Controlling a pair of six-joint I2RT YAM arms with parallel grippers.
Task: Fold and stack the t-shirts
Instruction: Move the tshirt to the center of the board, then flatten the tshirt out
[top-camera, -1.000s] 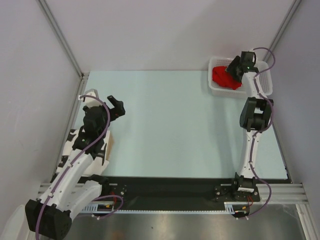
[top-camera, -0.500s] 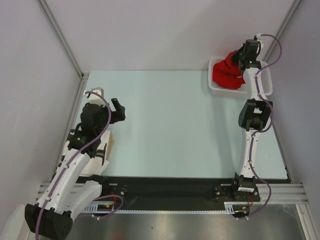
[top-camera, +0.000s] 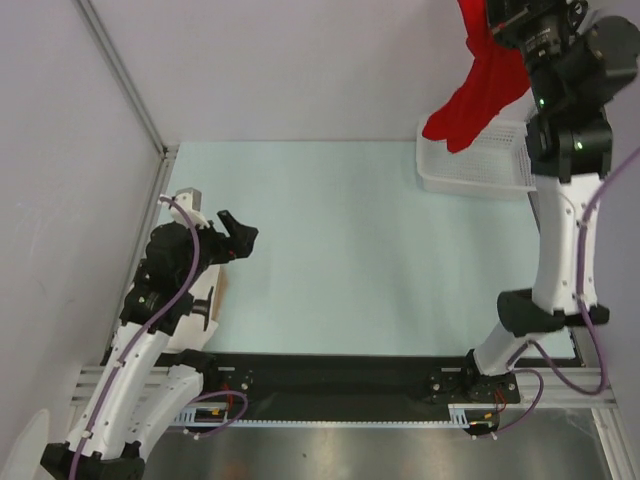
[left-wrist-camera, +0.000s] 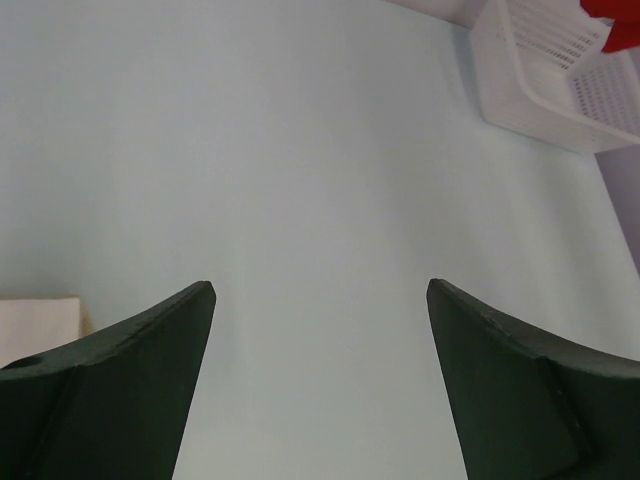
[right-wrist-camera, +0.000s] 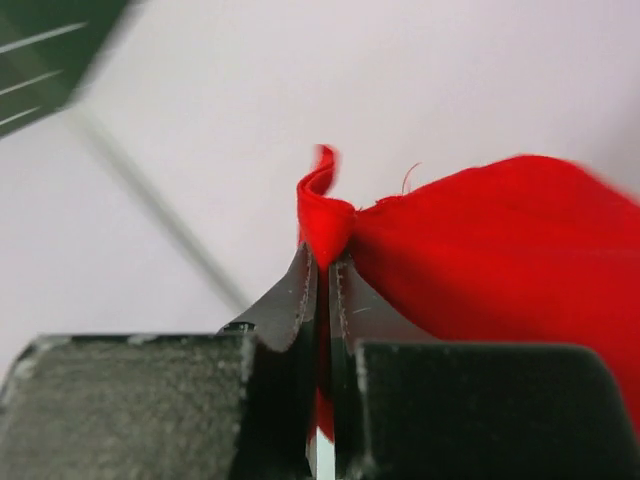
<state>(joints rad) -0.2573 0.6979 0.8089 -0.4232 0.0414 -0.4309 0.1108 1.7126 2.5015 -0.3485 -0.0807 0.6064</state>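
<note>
While it hangs high in the upper right of the overhead view, the red t-shirt (top-camera: 482, 88) droops as one bunched, unfolded length. Its lower end overlaps the upper left corner of the white mesh basket (top-camera: 468, 182) in the picture; whether cloth and rim touch cannot be told. The right gripper (right-wrist-camera: 322, 262) has its fingers pressed together on a fold of the shirt. In the right wrist view a small curl of red stands up past the fingertips and the rest spills to the right. The right arm rises along the right edge of the frame to the top. The basket sits at the upper right of the pale table (top-camera: 350, 250). Well apart, at the left of the frame, the left gripper (top-camera: 238, 235) is spread wide and holds nothing. Its wrist view shows two dark fingers framing bare tabletop – the basket in the upper right corner, a sliver of red at the frame's edge.
</note>
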